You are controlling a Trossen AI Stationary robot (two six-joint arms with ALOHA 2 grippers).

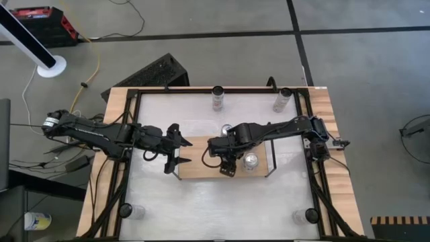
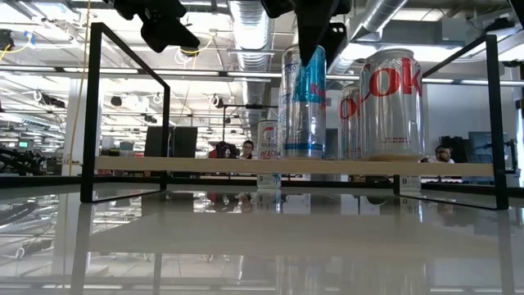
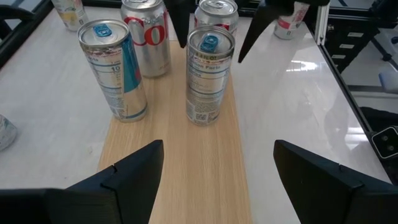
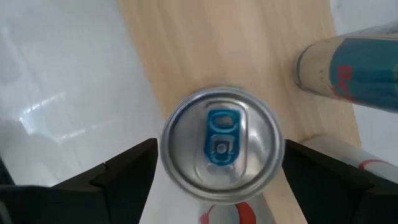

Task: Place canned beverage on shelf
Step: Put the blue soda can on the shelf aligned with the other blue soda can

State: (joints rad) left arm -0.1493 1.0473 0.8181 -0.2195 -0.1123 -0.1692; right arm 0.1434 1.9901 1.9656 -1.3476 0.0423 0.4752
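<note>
The shelf (image 1: 196, 163) is a light wooden board (image 3: 211, 174) with black wire ends, standing in the middle of the table. Several cans stand upright on it: a slim silver can with a blue tab (image 3: 209, 74), a blue-and-silver can (image 3: 113, 68) and two red-lettered silver cans (image 2: 393, 102). My right gripper (image 4: 221, 155) hangs open over the slim can, pointing down, one finger on either side of its top (image 4: 221, 143) and apart from it. My left gripper (image 1: 180, 153) hovers open at the shelf's left end, facing along the board, with nothing between its fingers.
Loose cans stand on the white table: two near the far edge (image 1: 218, 99) (image 1: 282, 101) and one near each front corner (image 1: 134, 210) (image 1: 302, 215). A black frame (image 1: 316, 168) borders the table. The board's left part is bare.
</note>
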